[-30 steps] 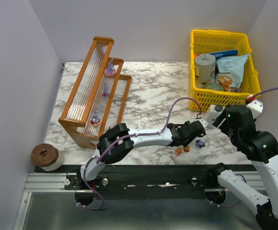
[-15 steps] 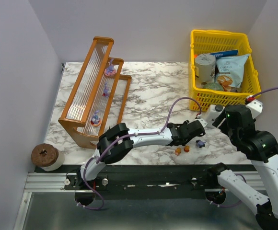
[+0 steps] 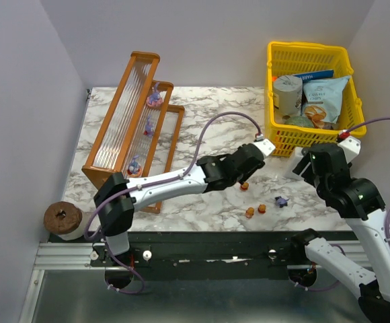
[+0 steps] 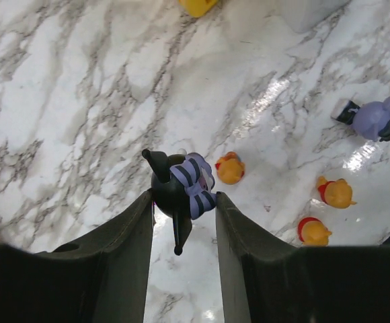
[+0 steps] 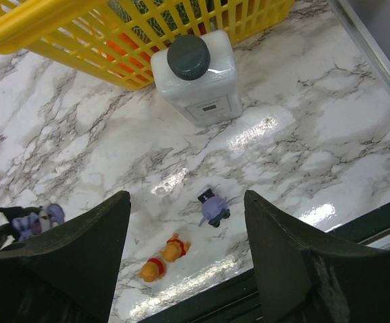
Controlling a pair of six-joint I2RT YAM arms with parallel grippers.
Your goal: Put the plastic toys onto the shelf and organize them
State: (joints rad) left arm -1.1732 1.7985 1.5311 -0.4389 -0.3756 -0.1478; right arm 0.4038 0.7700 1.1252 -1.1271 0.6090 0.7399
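The left claw (image 4: 183, 202) is partly closed, its two fingers pinching a dark toy (image 4: 180, 192) with a purple striped bow. The toy sits at the fingertips, lifted off the worktop (image 4: 60, 101). In the top view this claw hangs over the right half of the worktop. The shelf (image 3: 114, 145) is well apart at its nine o'clock, with three small toys (image 3: 148, 128) spaced along its clear tiers.

In the left wrist view, one orange toy (image 4: 230, 168) lies on the worktop at two o'clock from the held toy. Two more orange toys (image 4: 335, 193) lie close together at four o'clock, and a purple toy (image 4: 375, 120) lies farther out at two o'clock.

The right claw (image 5: 185, 202) is spread wide, holding nothing and touching nothing, above the worktop near its right edge. In its view the purple toy lies below the gap between its fingers. A white bottle (image 5: 196, 77) with a dark cap stands at twelve o'clock, just beside the yellow basket (image 5: 60, 30).
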